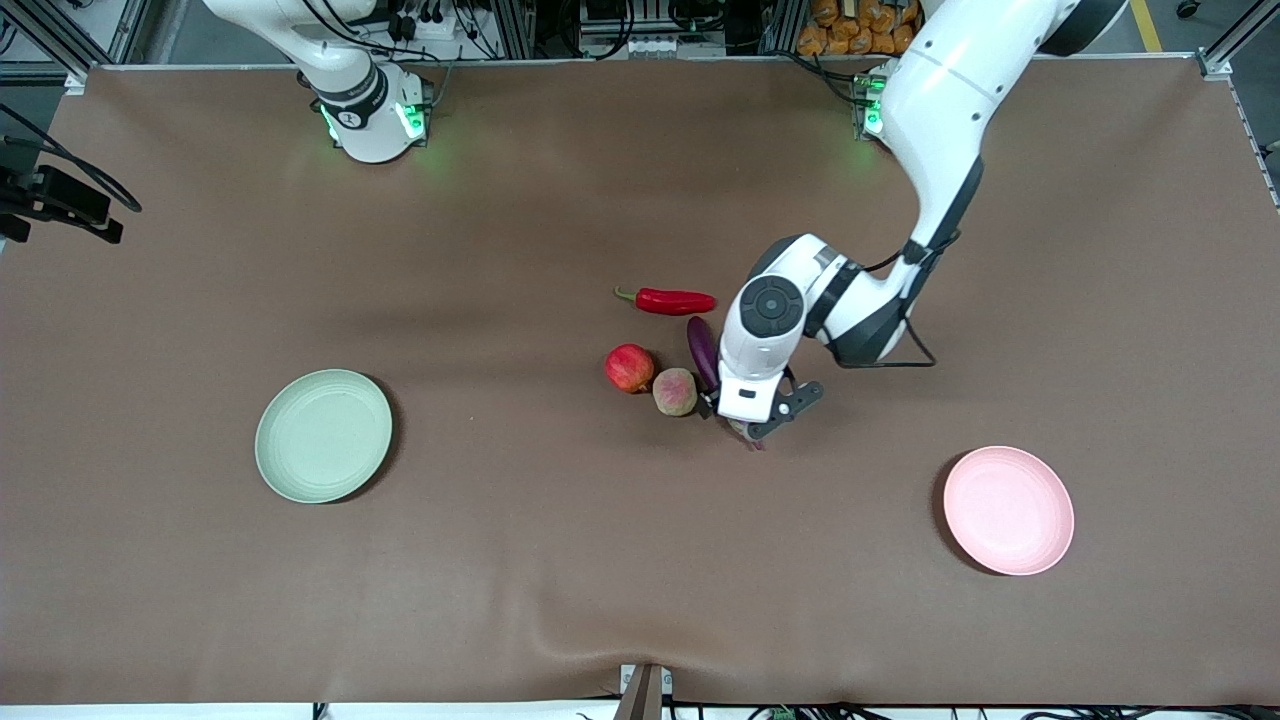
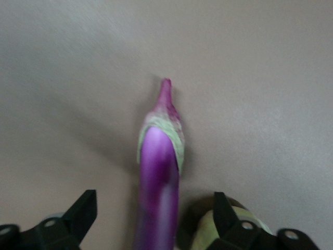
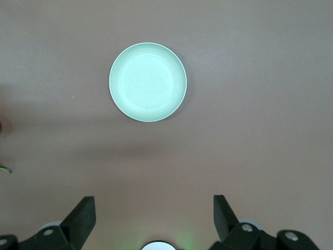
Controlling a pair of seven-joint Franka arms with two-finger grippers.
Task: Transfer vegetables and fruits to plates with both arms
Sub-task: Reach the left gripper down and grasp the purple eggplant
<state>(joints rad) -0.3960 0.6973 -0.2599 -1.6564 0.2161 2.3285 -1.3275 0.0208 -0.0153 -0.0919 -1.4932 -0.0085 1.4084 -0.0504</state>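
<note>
A purple eggplant (image 1: 703,352) lies near the table's middle. My left gripper (image 1: 742,425) is low over its stem end, open, with one finger on each side and not touching it. In the left wrist view the eggplant (image 2: 156,182) runs between the fingers of the left gripper (image 2: 155,203), and the peach (image 2: 205,232) sits by one finger. The peach (image 1: 675,391) and the red apple (image 1: 629,367) lie beside the eggplant. The red chili (image 1: 672,300) lies farther from the camera. The green plate (image 1: 323,435) and the pink plate (image 1: 1008,510) are empty. My right gripper (image 3: 153,205) is open, high up and off to the side of the green plate (image 3: 148,82).
The brown table cover (image 1: 560,560) has a wrinkle near the front edge. My right gripper hangs at the right arm's end of the table. A bracket (image 1: 645,692) sits at the middle of the front edge.
</note>
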